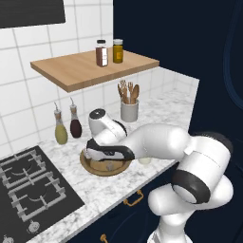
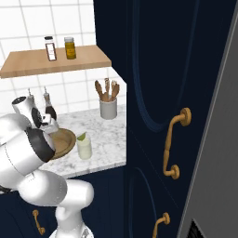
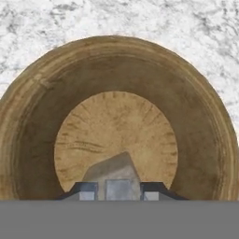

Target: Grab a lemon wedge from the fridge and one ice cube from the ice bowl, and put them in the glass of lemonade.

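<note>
The navy cabinets (image 2: 153, 93) with brass handles (image 2: 174, 139) rise tall to the right of the tool, and no writing can be read on them. The marble surface (image 1: 156, 107) spreads under the tool, with the black hob (image 1: 28, 190) to its left. Above and behind the tool hangs a wooden shelf (image 1: 90, 69) bearing two jars (image 1: 101, 52) whose labels are too small to read.

The ice bowl (image 3: 42, 116) lies directly beneath the tool (image 3: 118, 190), brown and wood-grained. The tool's fingers (image 3: 86, 191) stand narrow, closed against a small pale grey ice cube (image 3: 118, 186) held between them above the bowl's floor. In the left base view the arm's own hand covers much of the bowl.

Behind the tool stand a grey-white crock (image 1: 129, 110) of wooden utensils and two oil bottles (image 1: 60, 128). Just to the right of the bowl, apart from it, is the glass of lemonade (image 2: 84, 148), with the lemon wedge (image 2: 82, 136) at its rim.
</note>
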